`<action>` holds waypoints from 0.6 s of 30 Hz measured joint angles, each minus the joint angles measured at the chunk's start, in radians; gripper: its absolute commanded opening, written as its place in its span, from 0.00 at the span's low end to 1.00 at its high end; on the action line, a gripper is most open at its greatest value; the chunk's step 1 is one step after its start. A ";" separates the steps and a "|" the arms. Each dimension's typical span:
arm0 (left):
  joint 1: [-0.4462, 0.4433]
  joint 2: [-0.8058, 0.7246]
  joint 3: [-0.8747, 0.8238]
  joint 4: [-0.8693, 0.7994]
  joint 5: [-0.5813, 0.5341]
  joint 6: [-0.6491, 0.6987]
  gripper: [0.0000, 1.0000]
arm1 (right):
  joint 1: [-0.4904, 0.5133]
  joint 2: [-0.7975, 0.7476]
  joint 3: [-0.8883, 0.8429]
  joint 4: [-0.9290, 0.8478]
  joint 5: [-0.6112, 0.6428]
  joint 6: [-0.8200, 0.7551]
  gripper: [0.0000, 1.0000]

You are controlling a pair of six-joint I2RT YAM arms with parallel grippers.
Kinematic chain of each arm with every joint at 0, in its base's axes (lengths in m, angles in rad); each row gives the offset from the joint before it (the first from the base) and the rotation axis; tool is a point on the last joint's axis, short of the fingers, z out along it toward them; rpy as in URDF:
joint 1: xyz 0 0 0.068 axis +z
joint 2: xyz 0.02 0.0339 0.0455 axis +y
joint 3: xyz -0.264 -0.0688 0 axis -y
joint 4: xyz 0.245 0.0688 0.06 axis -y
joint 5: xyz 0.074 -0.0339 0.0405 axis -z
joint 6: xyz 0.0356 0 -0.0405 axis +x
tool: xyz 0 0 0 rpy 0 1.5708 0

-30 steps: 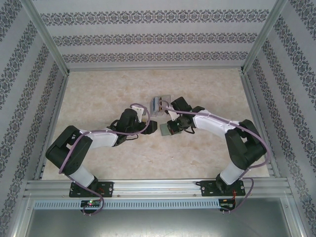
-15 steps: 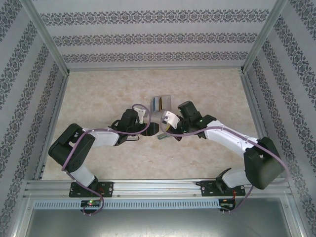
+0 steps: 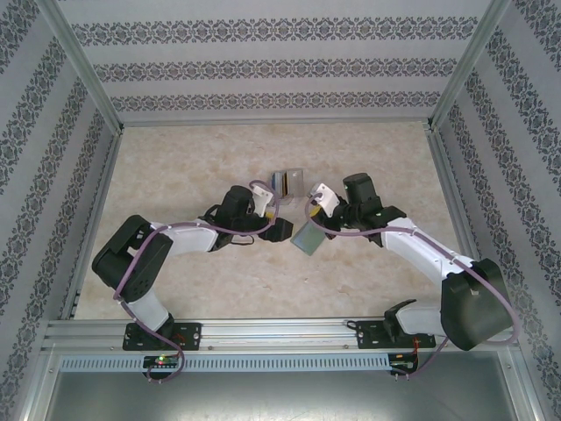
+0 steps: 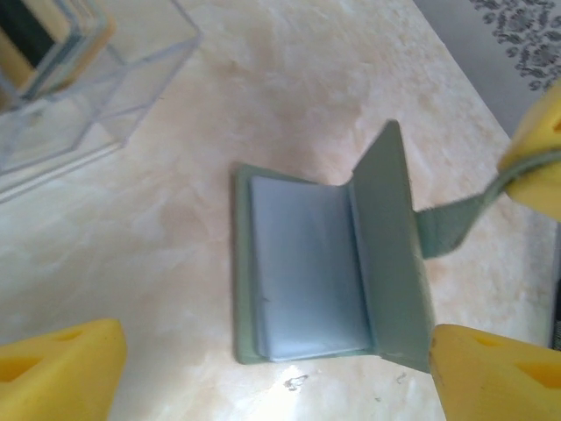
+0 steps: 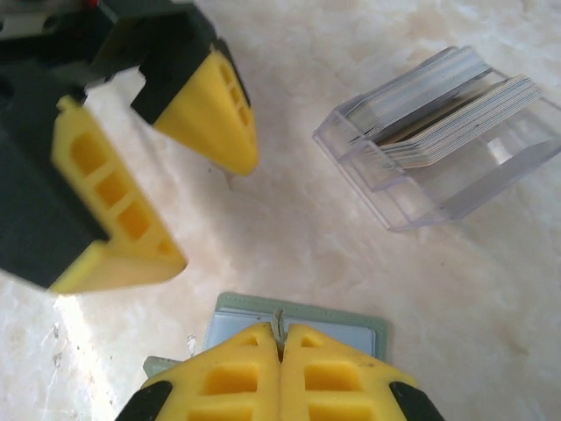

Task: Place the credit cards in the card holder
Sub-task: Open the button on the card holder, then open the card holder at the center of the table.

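Wallet [image 4: 302,263]: lies open on the table [image 4: 263,88], near the centre and just in front of the rack [image 5: 456,175]. One flap lies flat with the light blue pocket facing up. The other flap stands nearly upright along the fold.

Right gripper [image 5: 279,331]: fingers pressed together, pinching the wallet's thin grey-green strap [image 4: 456,219]. The strap runs taut from the raised flap up to the fingers.

Left gripper [image 5: 215,209]: fingers spread wide, nothing between them. It sits low over the table just beside the wallet, facing the right gripper. In the left wrist view, one yellow finger [image 4: 491,373] overlaps the lower corner of the raised flap; contact cannot be confirmed.

Cards [image 5: 438,114]: standing on edge in a tight stack inside the clear rack, apart from the wallet. Individual colours are hard to make out.

Obstructions: the raised flap stands between the blue pocket and the right gripper. The two grippers are close together over the wallet. The rack is just behind them, clear of both.

Surroundings: patterned walls [image 3: 280,66] enclose the table on three sides.
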 measured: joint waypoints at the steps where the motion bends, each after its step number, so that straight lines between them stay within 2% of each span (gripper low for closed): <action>1: -0.006 0.011 0.010 -0.005 0.005 0.003 0.89 | -0.004 0.003 0.000 0.006 -0.005 0.003 0.00; 6: -0.025 0.100 0.072 -0.037 0.018 -0.007 0.75 | -0.013 0.021 -0.008 0.039 -0.017 0.035 0.01; 9: -0.025 0.133 0.078 -0.046 0.007 -0.022 0.72 | -0.017 0.021 -0.009 0.040 0.027 0.107 0.11; 13: -0.025 0.140 0.078 -0.061 -0.008 -0.033 0.71 | -0.050 0.006 -0.022 0.036 0.178 0.296 0.34; 15: -0.025 0.140 0.078 -0.061 -0.008 -0.037 0.71 | -0.074 -0.042 -0.061 0.037 0.258 0.426 0.41; 18: -0.026 0.142 0.079 -0.061 -0.007 -0.047 0.70 | -0.087 -0.145 -0.134 0.022 0.348 0.634 0.43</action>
